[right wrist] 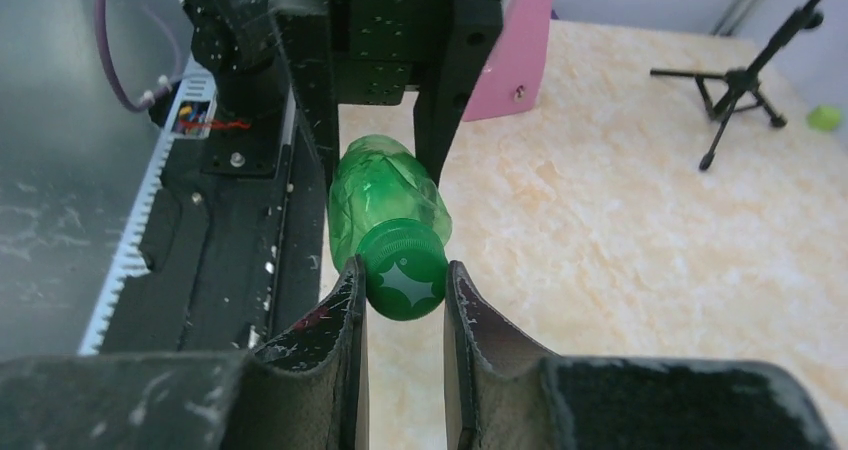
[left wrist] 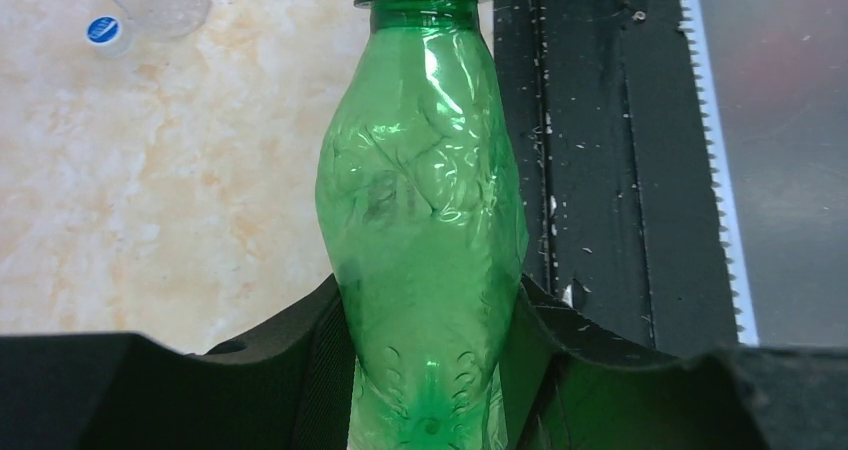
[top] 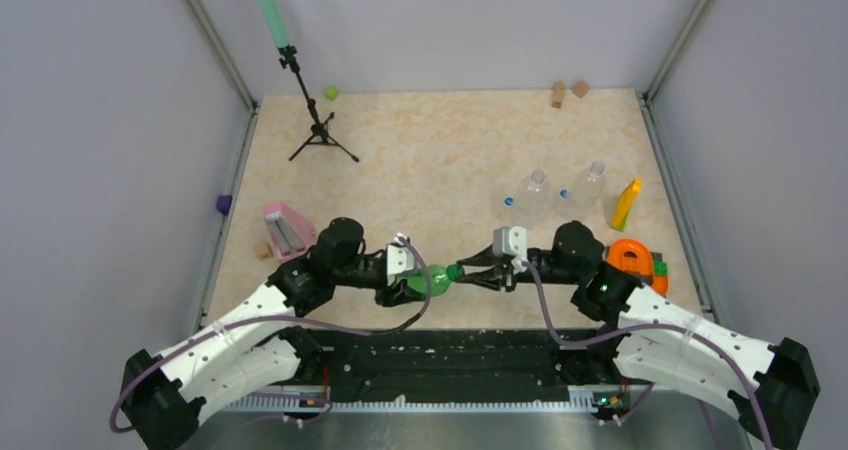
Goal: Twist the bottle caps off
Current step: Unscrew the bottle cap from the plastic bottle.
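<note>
**Translucent green plastic bottle (top: 428,283) gripped at both ends, near the front edge of the table (top: 450,150)**

The bottle is see-through bright green with a waisted body. Its wall is creased and dented, with glare running down the side in the left wrist view. A collar ring sits just below the cap. The dark green ribbed screw cap (right wrist: 404,275) is on the neck, its flat top showing a pale star-like mark in the right wrist view.

In the top view the bottle lies roughly level between the two arms, cap end pointing to the robot's right. It sits over the beige marbled table, a little behind the black strip in front of the arm bases.

The left end effector (left wrist: 430,370) is clenched on the lower body of the bottle, one black finger pressed against each side. The bottle's upper body and neck stick out beyond the fingers. The right end effector (right wrist: 405,300) faces it from the other side and is clamped on the cap, with a pad touching the cap on either side. Only the cap sits between its pads, and the bottle's shoulder lies just beyond them.

Farther back and to the right, two clear colourless plastic bottles (top: 532,192) stand near each other. A small blue round cap (top: 509,201) lies loose on the table just beside one of them.
</note>
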{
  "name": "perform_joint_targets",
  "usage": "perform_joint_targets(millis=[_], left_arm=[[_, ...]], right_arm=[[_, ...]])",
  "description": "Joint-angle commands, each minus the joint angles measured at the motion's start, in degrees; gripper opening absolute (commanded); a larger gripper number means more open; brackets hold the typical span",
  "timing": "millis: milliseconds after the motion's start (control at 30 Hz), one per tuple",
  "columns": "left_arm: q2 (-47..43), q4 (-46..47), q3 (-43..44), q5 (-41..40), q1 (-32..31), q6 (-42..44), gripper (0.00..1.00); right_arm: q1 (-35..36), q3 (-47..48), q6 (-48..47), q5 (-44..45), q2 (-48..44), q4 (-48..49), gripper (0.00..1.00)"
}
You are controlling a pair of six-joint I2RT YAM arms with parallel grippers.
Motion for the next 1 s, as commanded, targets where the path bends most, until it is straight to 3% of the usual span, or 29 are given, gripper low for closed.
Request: perform_joint_targets(millis=[0,200,300,367,433,467,600,667,800,967], left_arm=[[1.0,5.9,5.6,13.4,1.7,-3.4,0.00],[4.1,-1.7,9.6,20.2,2.9,-0.5,0.00],[3.6,-2.3,10.0,16.2,3.1,-0.4,0.00],[2.5,0.9,8.3,8.4,3.1,-1.6,0.00],[1.4,5.0,5.3,-0.6,3.1,-2.4,0.00],[0.9,7.4,3.5,-3.7,3.1,-2.3,0.00],[0.7,12.5,-0.8,-8.1,2.6,0.0,0.00],[1.7,11.6,-0.2,-11.0,0.8,1.3,0.00],[3.5,8.9,1.3,-28.4,-7.6,5.8,0.00],[1.7,16.2,-2.0,-43.0,-13.8,9.4,0.00]], right_arm=[[0.9,0.3,-17.7,-8.7,0.5,-4.6,0.00],[0.9,0.6,-27.7,-9.6,0.1,-6.6,0.00],[0.9,0.4,-26.3,-6.9,0.1,-5.2,0.00],[0.9,-1.9,-19.0,-1.4,-1.3,1.2,0.20],[0.9,-3.9,-7.9,10.9,-3.4,7.7,0.52],[0.9,-4.5,-3.1,14.6,-4.5,9.4,0.61],[0.9,-5.2,8.5,16.9,-7.8,10.1,0.72],[0.9,-5.0,15.3,18.1,-8.1,9.6,0.74],[0.9,-2.0,30.7,28.0,-7.2,4.5,0.71],[0.9,0.4,45.1,36.7,-3.7,-2.7,0.63]])
